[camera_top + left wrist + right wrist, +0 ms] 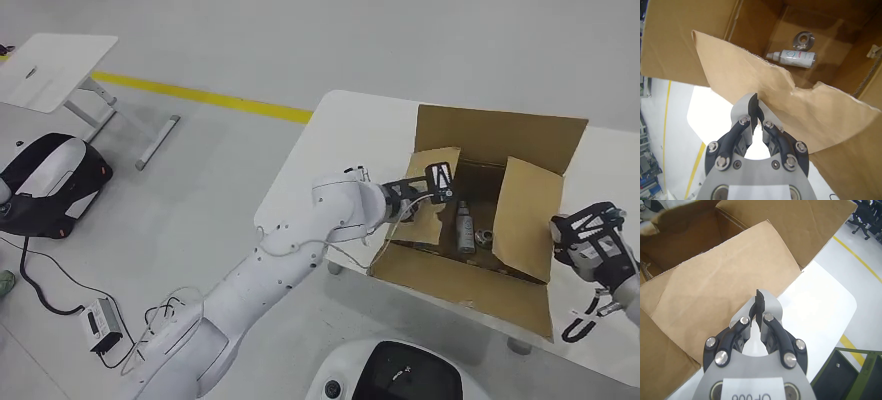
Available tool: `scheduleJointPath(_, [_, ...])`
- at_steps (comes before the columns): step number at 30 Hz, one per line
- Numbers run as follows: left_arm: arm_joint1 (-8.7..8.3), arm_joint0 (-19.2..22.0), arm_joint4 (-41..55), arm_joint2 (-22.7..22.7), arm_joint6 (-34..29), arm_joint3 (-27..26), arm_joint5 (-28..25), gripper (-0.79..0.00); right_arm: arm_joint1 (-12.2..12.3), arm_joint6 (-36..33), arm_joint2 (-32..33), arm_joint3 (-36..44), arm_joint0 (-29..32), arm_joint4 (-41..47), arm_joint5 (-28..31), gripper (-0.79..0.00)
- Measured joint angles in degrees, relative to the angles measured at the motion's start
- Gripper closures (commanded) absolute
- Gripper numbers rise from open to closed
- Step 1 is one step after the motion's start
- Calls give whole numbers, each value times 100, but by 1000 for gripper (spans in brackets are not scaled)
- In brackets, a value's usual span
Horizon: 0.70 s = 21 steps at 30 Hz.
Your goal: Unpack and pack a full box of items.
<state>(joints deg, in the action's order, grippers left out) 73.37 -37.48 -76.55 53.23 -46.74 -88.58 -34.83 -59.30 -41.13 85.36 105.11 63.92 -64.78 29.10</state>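
Note:
An open cardboard box (470, 275) stands on the white table (350, 130). Inside on its floor lie a white bottle (465, 228) (793, 58) and a round metal flange (484, 238) (803, 40) beside it. My left gripper (438, 184) (755, 106) is shut with nothing between its fingers, against the outer face of the torn left flap (772, 94), which leans in over the box's left side. My right gripper (590, 240) (757, 303) is shut with nothing between its fingers, just outside the right flap (525, 215) (721, 279), which leans inward over the box's opening.
The box's back flap (500, 135) folds outward. Bare table (819, 306) lies to the right of the box, with a rounded corner. A dark green rack (848, 370) stands on the floor past that edge. A yellow line (200, 95) crosses the floor.

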Motion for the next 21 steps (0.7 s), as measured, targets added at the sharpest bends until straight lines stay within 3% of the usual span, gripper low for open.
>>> scheduleJointPath(7, [132,352,-118,-460,236,545,-149,0,-4,-220,-211,-84,-256,-108,-117,0])
scheduleJointPath(17, [155,429,-42,-400,208,734,-114,0,0,-729,-715,-353,-572,-117,314,0])
scheduleJointPath(18, [150,415,-56,-376,243,715,-89,-15,0,-729,-736,-366,-596,-116,321,0])
scheduleJointPath(20, [135,369,-90,-316,311,653,-54,-206,2,-709,-748,-355,-640,-186,262,0])
scheduleJointPath(21, [127,348,-103,-287,326,616,-48,-197,2,-657,-732,-338,-648,-169,206,0])
